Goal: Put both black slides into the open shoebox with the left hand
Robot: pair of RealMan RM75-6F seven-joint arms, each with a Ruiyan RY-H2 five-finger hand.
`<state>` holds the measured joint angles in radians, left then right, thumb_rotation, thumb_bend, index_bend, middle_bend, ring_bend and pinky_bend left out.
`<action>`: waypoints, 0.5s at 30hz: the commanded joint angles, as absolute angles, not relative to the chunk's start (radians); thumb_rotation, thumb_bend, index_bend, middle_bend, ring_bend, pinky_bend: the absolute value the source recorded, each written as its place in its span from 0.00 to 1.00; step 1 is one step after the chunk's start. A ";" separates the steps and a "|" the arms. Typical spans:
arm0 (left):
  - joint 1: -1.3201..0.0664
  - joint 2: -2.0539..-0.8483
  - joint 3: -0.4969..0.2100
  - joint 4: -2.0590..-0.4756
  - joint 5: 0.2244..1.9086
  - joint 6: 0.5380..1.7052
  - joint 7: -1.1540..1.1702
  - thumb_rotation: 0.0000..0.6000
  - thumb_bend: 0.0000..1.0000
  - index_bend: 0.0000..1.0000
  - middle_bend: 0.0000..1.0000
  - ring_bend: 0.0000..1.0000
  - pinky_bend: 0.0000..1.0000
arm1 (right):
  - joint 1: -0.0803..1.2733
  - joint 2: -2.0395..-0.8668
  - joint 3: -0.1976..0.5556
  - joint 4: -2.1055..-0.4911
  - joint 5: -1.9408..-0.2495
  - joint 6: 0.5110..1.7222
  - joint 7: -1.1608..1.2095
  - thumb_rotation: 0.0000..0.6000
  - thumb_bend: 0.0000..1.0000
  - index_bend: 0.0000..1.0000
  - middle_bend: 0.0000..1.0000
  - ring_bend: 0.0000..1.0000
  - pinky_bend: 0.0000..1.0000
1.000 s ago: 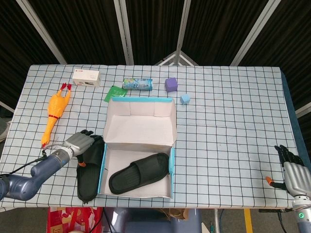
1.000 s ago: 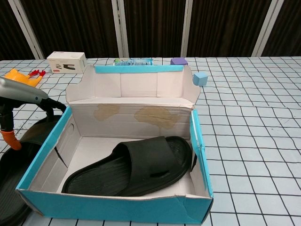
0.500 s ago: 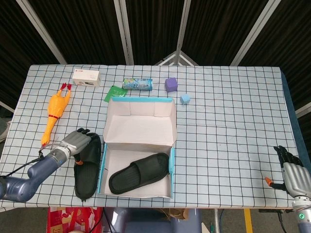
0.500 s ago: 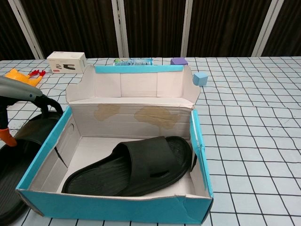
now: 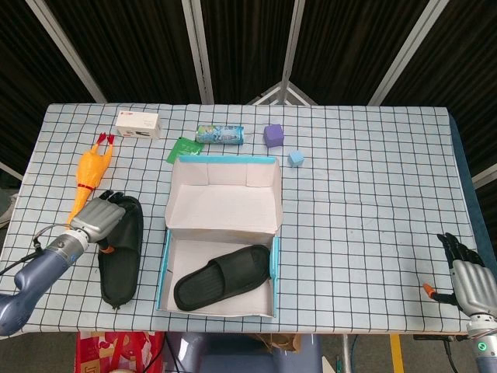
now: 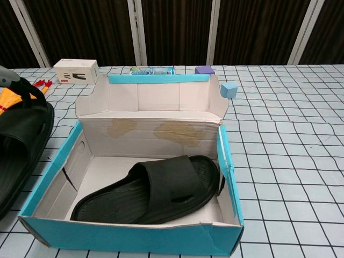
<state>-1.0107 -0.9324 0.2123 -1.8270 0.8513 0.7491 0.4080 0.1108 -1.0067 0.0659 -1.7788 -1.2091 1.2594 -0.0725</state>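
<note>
One slide point(image 5: 224, 277) is lying inside the shoebox point(image 5: 220, 244), sole down on its floor. The other slide point(image 5: 120, 249) is held up off the tabletop point(image 5: 365, 194), left of the shoebox, apart from its blue wall, its length running roughly parallel to that wall. The left hand point(image 5: 95, 220) is gripping the far end of this slide, fingers point(image 5: 109, 203) curled onto the strap, and lifting it; the chest view is showing the slide raised clear of the table. The right hand point(image 5: 468, 273) is waiting well to the right of the shoebox, near the tabletop's edge, fingers spread and holding nothing.

The slide is looking like moulded foam or rubber: light, springy, with a ribbed, fairly grippy surface. Taken by one end, it will probably droop and swing. The strap looks like the best hold, with fingers hooked under the band, near the balance point. Little risk of damage; the likelier trouble is the toe catching on the shoebox wall.
</note>
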 commanded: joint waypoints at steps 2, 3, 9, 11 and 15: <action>-0.982 -0.840 0.202 -1.895 0.923 0.839 0.445 1.00 0.52 0.17 0.37 0.00 0.00 | 0.110 -1.006 0.066 -1.779 -1.209 1.260 -0.069 1.00 0.25 0.00 0.02 0.10 0.13; -0.973 -0.819 0.197 -1.913 0.950 0.870 0.457 1.00 0.53 0.18 0.37 0.00 0.00 | 0.110 -1.005 0.066 -1.780 -1.209 1.260 -0.067 1.00 0.25 0.00 0.02 0.10 0.13; -0.912 -0.720 0.154 -1.995 1.122 1.076 0.532 1.00 0.52 0.19 0.40 0.00 0.00 | 0.108 -1.000 0.067 -1.779 -1.213 1.261 -0.055 1.00 0.25 0.00 0.02 0.10 0.13; -0.891 -0.705 0.131 -2.004 1.200 1.152 0.561 1.00 0.52 0.19 0.41 0.00 0.00 | 0.107 -0.998 0.066 -1.779 -1.214 1.260 -0.050 1.00 0.25 0.00 0.02 0.10 0.13; -0.869 -0.706 0.082 -2.004 1.347 1.256 0.629 1.00 0.52 0.19 0.42 0.00 0.00 | 0.105 -0.998 0.063 -1.778 -1.220 1.260 -0.045 1.00 0.24 0.00 0.02 0.10 0.13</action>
<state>-0.8986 -0.7246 0.1271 -1.9868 1.2488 1.1740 0.5677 0.1053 -0.9982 0.0631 -1.7785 -1.2194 1.2599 -0.0450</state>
